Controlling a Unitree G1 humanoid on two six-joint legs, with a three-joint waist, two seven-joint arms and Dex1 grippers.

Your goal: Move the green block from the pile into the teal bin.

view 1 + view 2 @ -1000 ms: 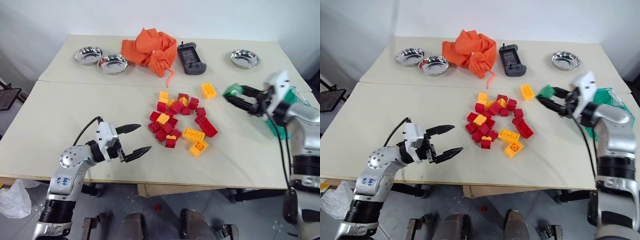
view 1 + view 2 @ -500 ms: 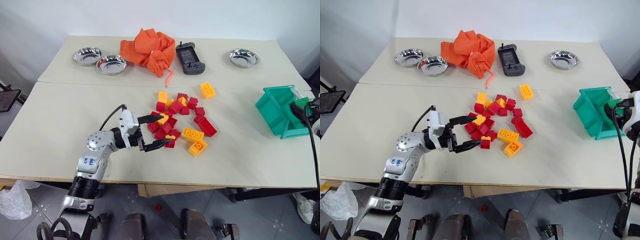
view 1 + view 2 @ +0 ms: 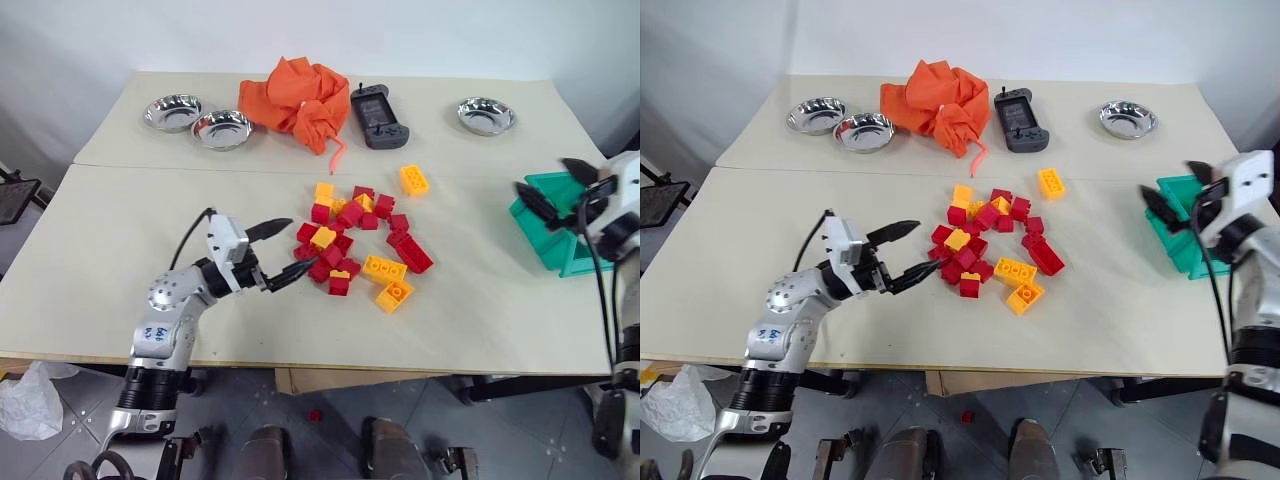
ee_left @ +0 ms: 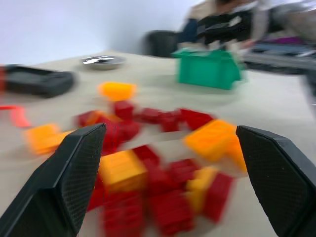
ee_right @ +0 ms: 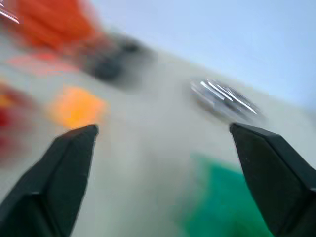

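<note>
We see the pile [image 3: 360, 236] of small red and yellow studded bricks heaped at the middle of the surface, one yellow brick [image 3: 416, 180] lying apart beyond it. The teal bin [image 3: 548, 224] stands upright at the right edge, well apart.

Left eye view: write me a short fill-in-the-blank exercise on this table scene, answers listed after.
1. The right hand hovers with its fingers open over the ____ bin.
2. The left hand, fingers open, reaches toward the pile of red and ____ bricks.
3. Behind the pile, an ____ cloth lies beside the black game controller.
4. The number of round steel bowls on the table is ____.

Missing words: teal; yellow; orange; three
</note>
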